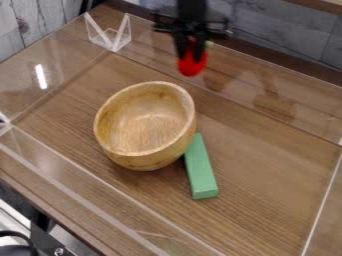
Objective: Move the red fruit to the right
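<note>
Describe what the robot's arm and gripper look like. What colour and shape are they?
Only the lower end shows. The gripper is black, a narrow upright block coming down from the top of the picture, with a short crosspiece and two slim dark fingers. No cables or markings can be made out; the picture is blurred.

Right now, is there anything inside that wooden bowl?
Nothing visible: the wooden bowl shows only bare wood. Its near wall hides a sliver of the interior. The red fruit is not in it; the end effector holds it behind the bowl.
</note>
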### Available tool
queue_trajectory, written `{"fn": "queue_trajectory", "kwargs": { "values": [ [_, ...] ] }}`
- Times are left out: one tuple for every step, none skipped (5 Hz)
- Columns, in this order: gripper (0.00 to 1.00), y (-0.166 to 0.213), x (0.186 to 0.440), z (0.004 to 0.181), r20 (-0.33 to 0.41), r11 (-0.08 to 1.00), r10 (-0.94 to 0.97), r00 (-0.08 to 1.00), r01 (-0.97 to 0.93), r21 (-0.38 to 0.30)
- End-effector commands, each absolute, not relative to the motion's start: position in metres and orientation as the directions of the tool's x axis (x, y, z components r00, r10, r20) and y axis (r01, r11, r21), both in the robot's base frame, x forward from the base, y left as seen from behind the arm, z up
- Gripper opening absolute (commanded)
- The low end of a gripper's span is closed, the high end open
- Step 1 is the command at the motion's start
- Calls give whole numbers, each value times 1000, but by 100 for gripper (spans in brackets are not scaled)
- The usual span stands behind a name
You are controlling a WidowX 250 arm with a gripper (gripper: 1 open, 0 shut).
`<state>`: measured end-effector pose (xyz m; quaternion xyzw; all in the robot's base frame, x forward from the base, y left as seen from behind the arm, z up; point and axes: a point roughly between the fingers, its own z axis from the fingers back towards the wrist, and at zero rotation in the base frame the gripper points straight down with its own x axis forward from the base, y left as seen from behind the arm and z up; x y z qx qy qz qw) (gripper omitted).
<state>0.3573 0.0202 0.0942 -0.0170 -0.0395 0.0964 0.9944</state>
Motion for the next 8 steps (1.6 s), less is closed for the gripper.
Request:
{"fn": "queue_trajectory", "kwargs": {
  "values": [
    [0, -15, 356, 114, 144, 990, 142, 979, -138, -36],
    [0, -50, 353, 96, 121, 995, 100, 988, -99, -20],
    [0, -68, 353, 77, 103, 997, 71, 992, -71, -6],
    [0, -70, 351, 56, 102, 999, 33, 994, -34, 6],
    [0, -70, 348, 44, 101, 1000, 10, 995, -10, 5],
    [100, -68, 344, 39, 85, 1000, 3, 996, -4, 10],
    [100, -67, 341, 36, 72, 1000, 0, 997, -1, 10],
    [0, -67, 339, 36, 72, 1000, 4, 997, -5, 7]
  ]
}}
